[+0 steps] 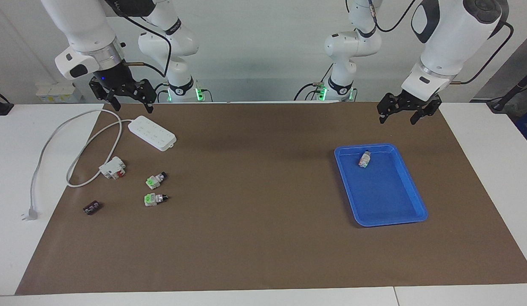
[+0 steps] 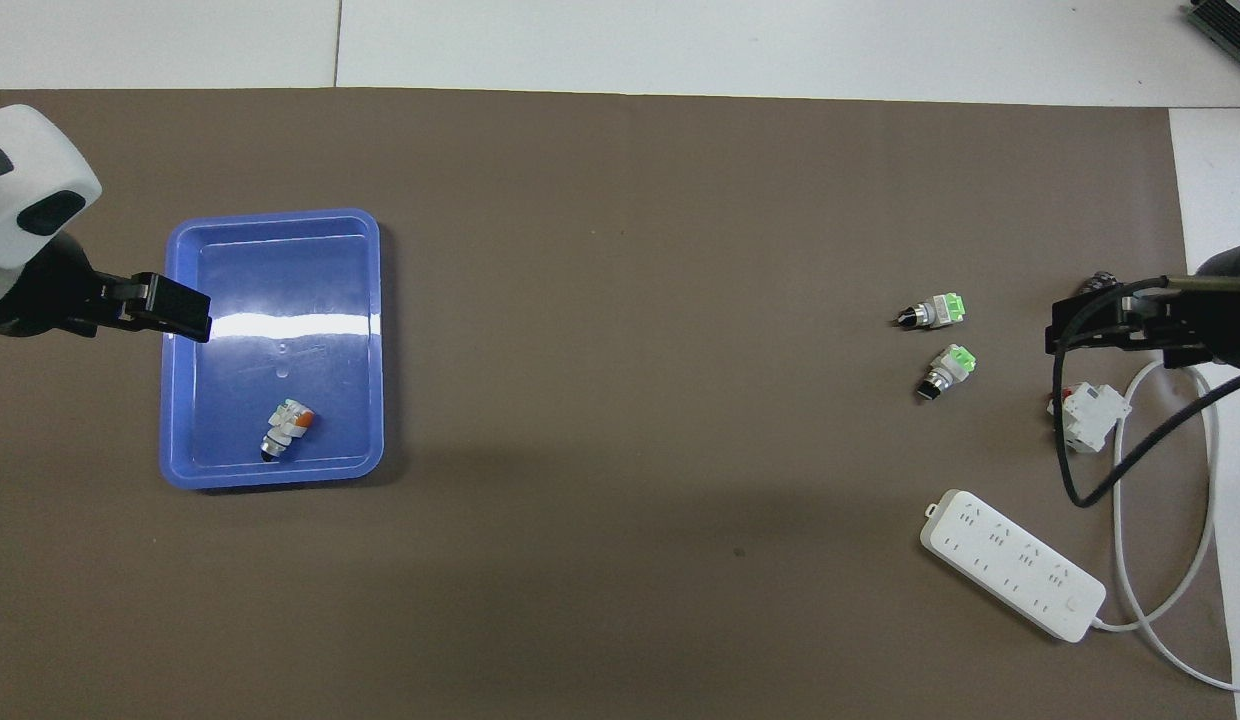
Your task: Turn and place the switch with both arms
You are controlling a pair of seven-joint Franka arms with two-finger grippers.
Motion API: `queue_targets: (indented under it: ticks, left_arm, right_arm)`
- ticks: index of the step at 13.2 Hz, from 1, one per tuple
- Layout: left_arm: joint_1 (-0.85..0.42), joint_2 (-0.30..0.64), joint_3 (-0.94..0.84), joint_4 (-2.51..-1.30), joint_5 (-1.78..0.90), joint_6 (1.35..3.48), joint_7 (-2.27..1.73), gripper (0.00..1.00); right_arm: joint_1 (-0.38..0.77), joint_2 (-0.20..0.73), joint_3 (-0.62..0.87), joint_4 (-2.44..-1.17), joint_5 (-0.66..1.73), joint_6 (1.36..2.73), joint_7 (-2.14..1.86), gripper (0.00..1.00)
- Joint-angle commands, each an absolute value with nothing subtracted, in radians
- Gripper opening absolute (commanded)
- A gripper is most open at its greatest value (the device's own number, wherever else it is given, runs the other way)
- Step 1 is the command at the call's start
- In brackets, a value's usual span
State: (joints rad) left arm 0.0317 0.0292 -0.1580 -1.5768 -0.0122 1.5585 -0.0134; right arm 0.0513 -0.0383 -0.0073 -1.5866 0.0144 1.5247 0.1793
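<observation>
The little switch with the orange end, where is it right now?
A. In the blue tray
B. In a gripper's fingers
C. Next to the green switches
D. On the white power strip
A: the switch lies inside the blue tray, untouched by either gripper.

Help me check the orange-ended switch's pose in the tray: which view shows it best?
The overhead view: the switch shows its orange end, white body and dark knob tip, lying in the tray at the end nearer the robots. The facing view shows it only as a small pale shape, colours hard to tell.
</observation>
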Motion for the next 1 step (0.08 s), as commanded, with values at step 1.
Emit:
queue_targets:
  ticks: [1]
  left_arm:
    - [0.028, 0.009, -0.153, -1.598, -0.023, 1.569, 0.002, 1.0]
  right_arm:
    - [0.054, -0.051, -0.009, -1.6, 0.008, 1.519, 0.164, 1.0]
